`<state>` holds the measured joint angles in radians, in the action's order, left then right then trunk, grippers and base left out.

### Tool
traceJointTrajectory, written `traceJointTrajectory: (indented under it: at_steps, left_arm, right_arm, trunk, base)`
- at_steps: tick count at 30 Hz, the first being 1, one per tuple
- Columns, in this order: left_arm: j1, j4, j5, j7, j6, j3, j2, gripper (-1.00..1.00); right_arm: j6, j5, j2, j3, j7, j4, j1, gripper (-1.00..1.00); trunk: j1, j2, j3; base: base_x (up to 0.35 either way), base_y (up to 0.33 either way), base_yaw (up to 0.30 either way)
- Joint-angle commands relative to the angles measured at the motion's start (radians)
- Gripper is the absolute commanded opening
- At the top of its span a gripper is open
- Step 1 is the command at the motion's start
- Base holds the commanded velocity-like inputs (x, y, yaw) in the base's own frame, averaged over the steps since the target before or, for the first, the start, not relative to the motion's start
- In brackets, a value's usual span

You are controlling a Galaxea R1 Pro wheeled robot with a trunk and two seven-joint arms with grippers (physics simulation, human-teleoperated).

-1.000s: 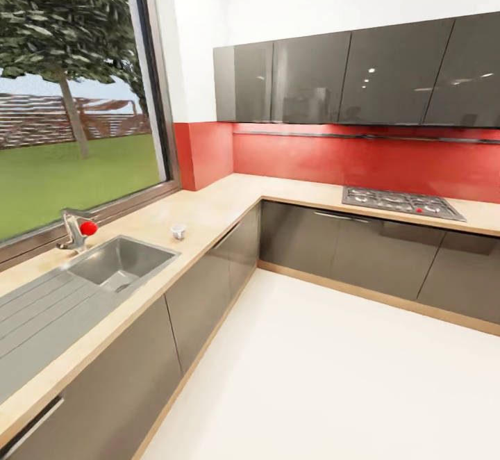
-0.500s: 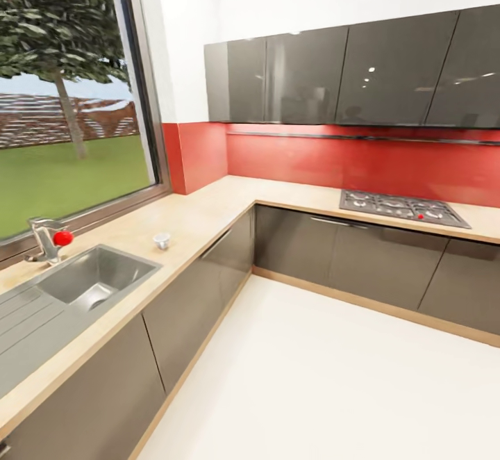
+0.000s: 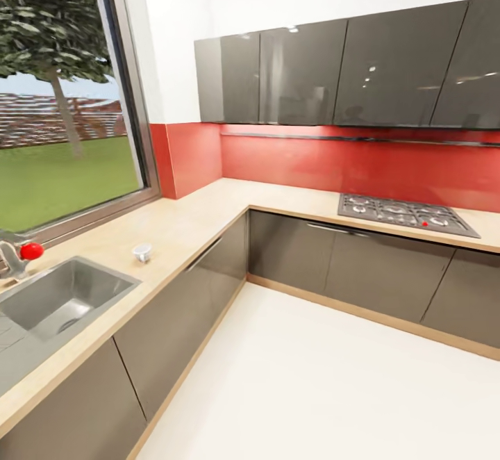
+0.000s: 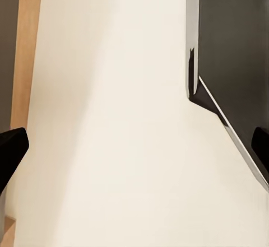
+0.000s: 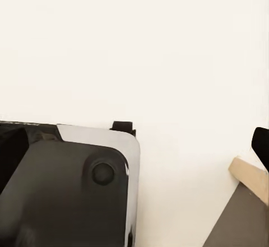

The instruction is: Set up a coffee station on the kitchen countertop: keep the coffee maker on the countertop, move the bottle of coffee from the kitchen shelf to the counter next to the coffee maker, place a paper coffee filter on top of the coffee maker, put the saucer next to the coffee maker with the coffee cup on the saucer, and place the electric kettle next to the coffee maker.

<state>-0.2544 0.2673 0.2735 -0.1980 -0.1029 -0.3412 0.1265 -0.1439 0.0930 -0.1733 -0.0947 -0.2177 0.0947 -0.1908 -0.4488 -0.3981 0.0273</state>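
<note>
As you look from the head view, an L-shaped wooden bench [image 3: 201, 213] runs along the window [image 3: 62, 99] and turns under dark grey wall cupboards [image 3: 347, 71] with a red splashback [image 3: 361, 165] behind. A steel sink [image 3: 59, 297] sits in the bench below the window, its tap [image 3: 17, 258] carrying a red knob. Just beyond the sink, a small white cup-like thing [image 3: 142, 252] stands on the bench top; it is too small to tell whether it is the coffee cup. A gas hob [image 3: 404, 213] lies in the far run of the bench, well apart from the sink.

Your left hand [image 4: 134, 146] hangs over the pale floor [image 4: 112, 146] with its dark fingertips [image 4: 11, 146] spread wide, nothing between them. On your right hand, one fingertip [image 5: 261, 141] shows over the floor, so I cannot tell how far it is spread.
</note>
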Motion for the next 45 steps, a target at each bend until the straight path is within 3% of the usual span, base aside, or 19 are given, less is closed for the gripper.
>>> traceJointTrajectory:
  at_steps: [1,45]
  left_arm:
    - [0.0,0.003,0.01,-0.006,-0.001,-0.009,0.001,1.0]
    - [0.001,0.002,0.01,-0.006,-0.003,-0.009,0.001,1.0]
  right_arm:
    - [-0.003,0.01,0.0,-0.008,-0.003,-0.001,-0.001,1.0]
    - [-0.003,0.011,0.0,-0.008,-0.003,-0.002,-0.001,1.0]
  trunk:
    - [-0.001,-0.002,0.002]
    - [-0.001,-0.002,0.002]
  base:
    - [0.305,-0.15,0.0]
    - [0.315,-0.123,0.0]
